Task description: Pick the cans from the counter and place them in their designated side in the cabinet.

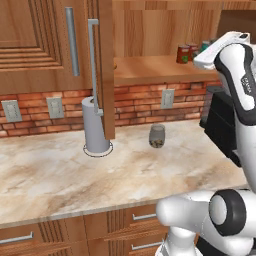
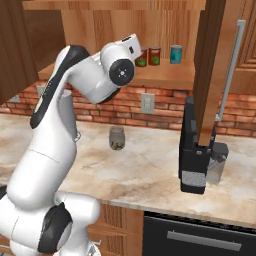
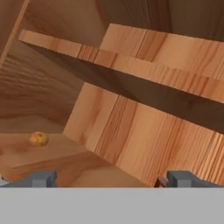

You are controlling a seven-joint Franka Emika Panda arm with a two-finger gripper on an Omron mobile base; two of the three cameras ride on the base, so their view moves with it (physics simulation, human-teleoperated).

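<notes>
Two red cans [image 1: 183,53] [image 2: 154,55] stand side by side on the shelf board [image 1: 150,67] of the open wall cabinet. A teal-blue can [image 2: 175,54] stands just to their right. My arm reaches up into the cabinet, with its white wrist [image 2: 127,47] right beside the left red can [image 2: 142,58]. In the hand view my gripper [image 3: 113,179] is open, its fingertips [image 3: 41,178] wide apart with nothing between them. It faces the cabinet's wooden back wall and an upper shelf [image 3: 131,65]. The marbled counter [image 1: 60,170] carries no red can.
A greyish glass jar [image 1: 157,136] [image 2: 116,138] stands on the counter near the brick wall. A grey paper-towel holder [image 1: 95,127] is to its left and a black appliance [image 2: 196,150] to its right. The open cabinet door [image 2: 210,70] hangs over that appliance. A small yellowish lump [image 3: 38,139] lies on the shelf.
</notes>
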